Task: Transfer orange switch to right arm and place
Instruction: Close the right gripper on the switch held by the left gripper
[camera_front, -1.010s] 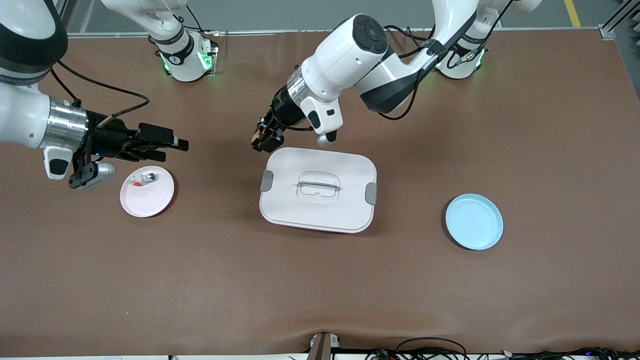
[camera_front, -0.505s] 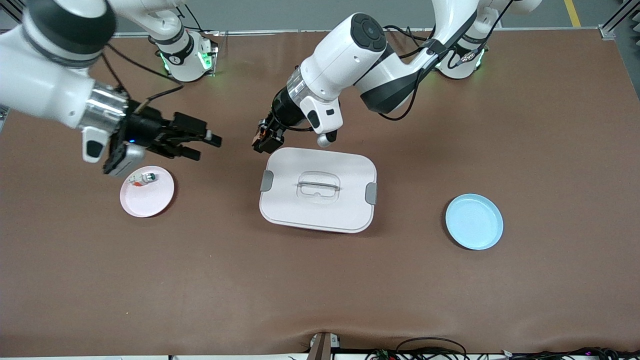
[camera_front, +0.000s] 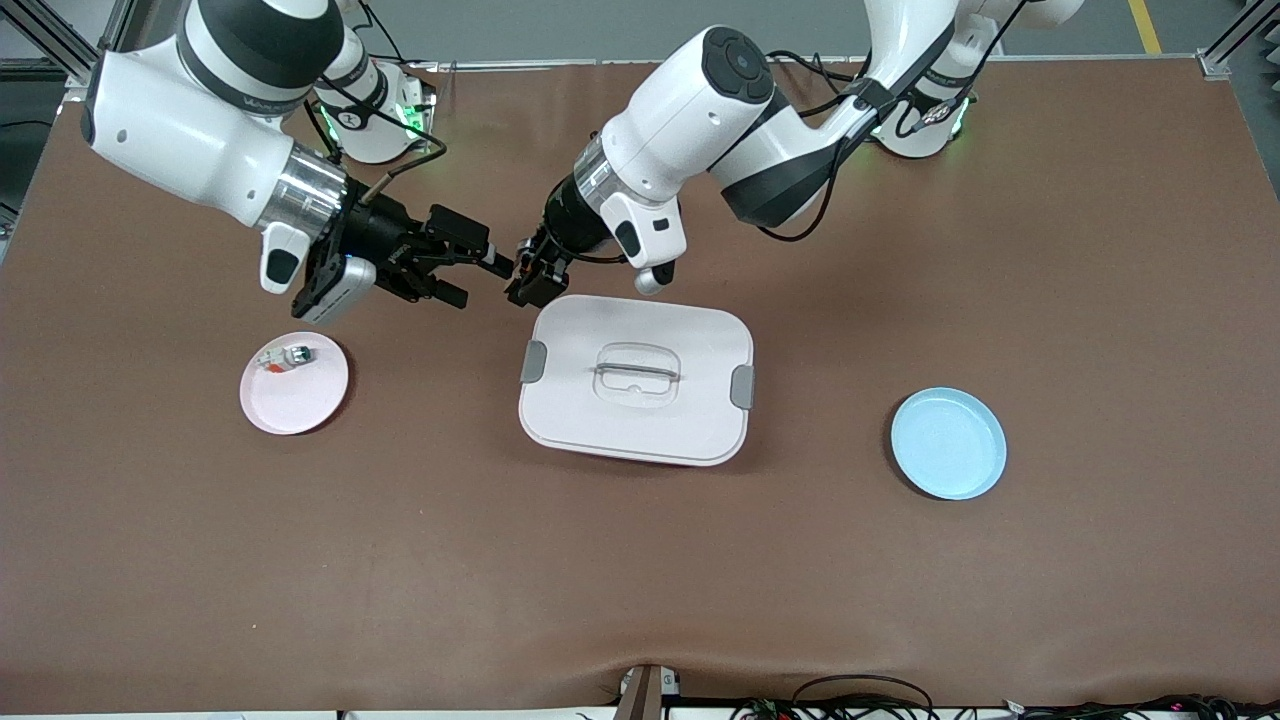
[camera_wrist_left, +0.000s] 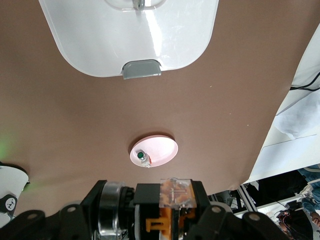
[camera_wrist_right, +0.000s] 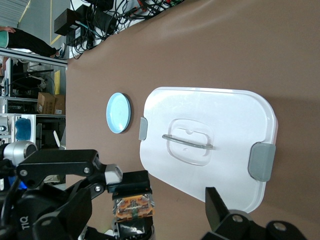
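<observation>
The orange switch (camera_wrist_right: 133, 206), a tiny black box with an orange window, hangs in the air with my left gripper (camera_front: 527, 278) shut on it. They are over the bare table just off the white box's corner toward the robots' bases. In the left wrist view the orange switch (camera_wrist_left: 176, 191) sits between the left gripper's (camera_wrist_left: 172, 212) jaws. My right gripper (camera_front: 487, 282) is open and level with the switch, one fingertip almost touching the left gripper. In the right wrist view the switch stands just beyond the right gripper's (camera_wrist_right: 155, 200) spread fingers, close to one of them, untouched.
A white lidded box (camera_front: 700, 420) with grey clips lies mid-table. A pink plate (camera_front: 300, 405) toward the right arm's end holds a tiny white-green part (camera_front: 285, 357). A bare blue plate (camera_front: 948, 443) lies toward the left arm's end.
The right arm has swung from over the pink plate to the left gripper, its open fingers now just short of the switch. The left gripper has barely moved.
</observation>
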